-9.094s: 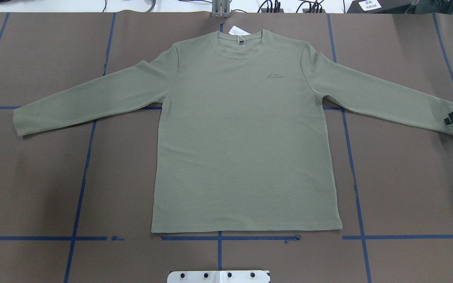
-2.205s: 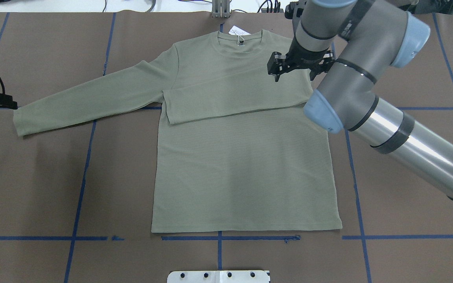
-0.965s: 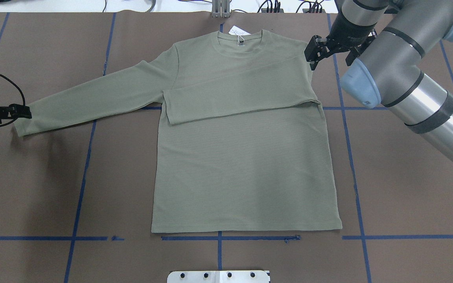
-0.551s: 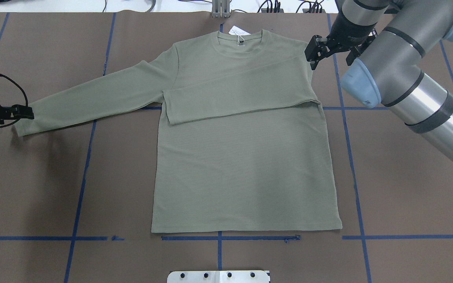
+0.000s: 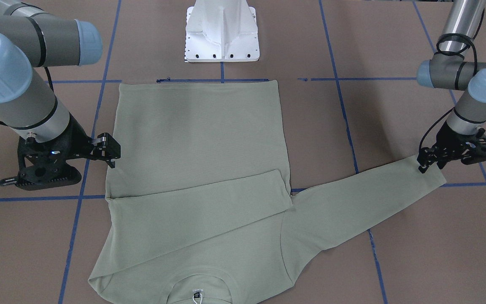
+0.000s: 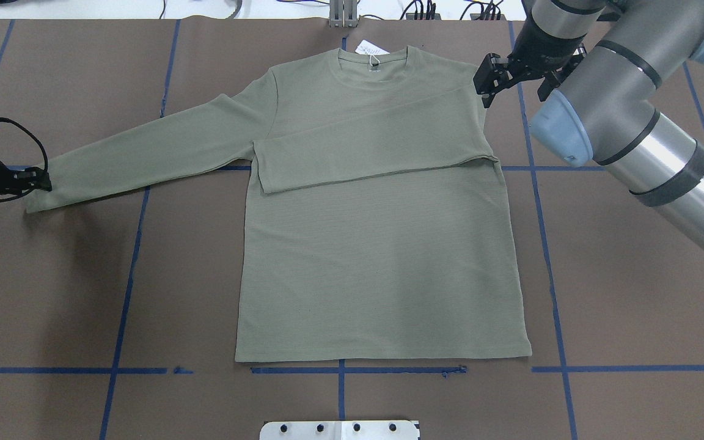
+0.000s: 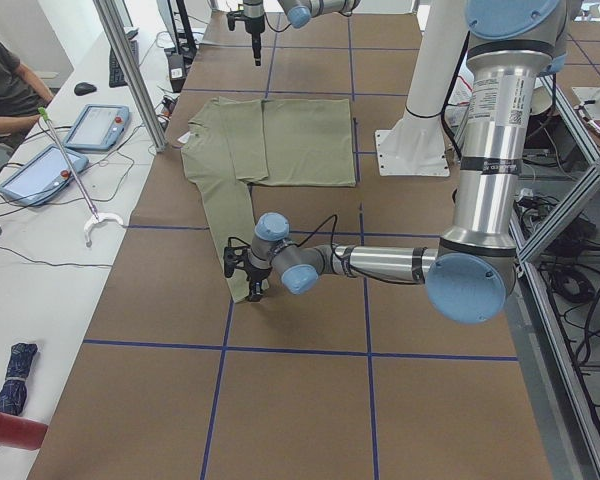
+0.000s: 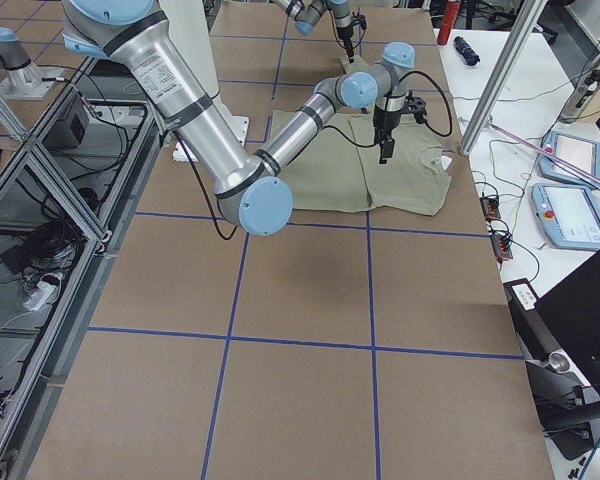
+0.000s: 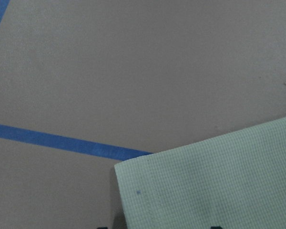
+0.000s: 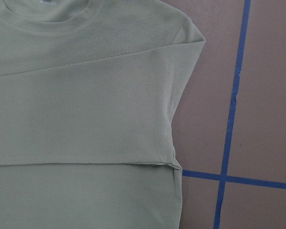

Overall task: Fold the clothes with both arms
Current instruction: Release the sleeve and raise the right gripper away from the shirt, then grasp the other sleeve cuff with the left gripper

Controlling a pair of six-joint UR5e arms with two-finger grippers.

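Currently the shirt (image 6: 376,263) lies flat, front up, in the middle of the counter (image 6: 633,275), with the neck away from the robot and the hem toward it. 1 sleeve (image 6: 370,143) is already folded across the chest, its cuff end reaching the opposite side seam. The other sleeve (image 6: 144,150) is not yet folded.

Relation that matters: the unfolded sleeve's long axis runs from the shoulder out to the robot's left and slightly toward the robot, ending at the cuff (image 9: 219,181). The left end effector (image 6: 43,181) sits right at that cuff. In the left wrist view the cuff corner lies flat on the counter, and 2 dark tips just show at the bottom edge, set apart. I read this end effector as released and straddling the cuff, not yet clamped. From there the shirt body lies to the right, so my judgement is that the next fold carries the cuff rightward along the sleeve's own axis.

The right end effector (image 6: 513,98) hovers just beside the far shoulder, jaws spread and holding nothing. It is well apart from the cuff, so the left arm is the nearer one.

Material: pale sage knit with a fine waffle texture, limp, straight ribless edges. A white hang tag (image 6: 365,47) lies at the neck. The counter is matte brown with blue tape lines (image 6: 123,305).
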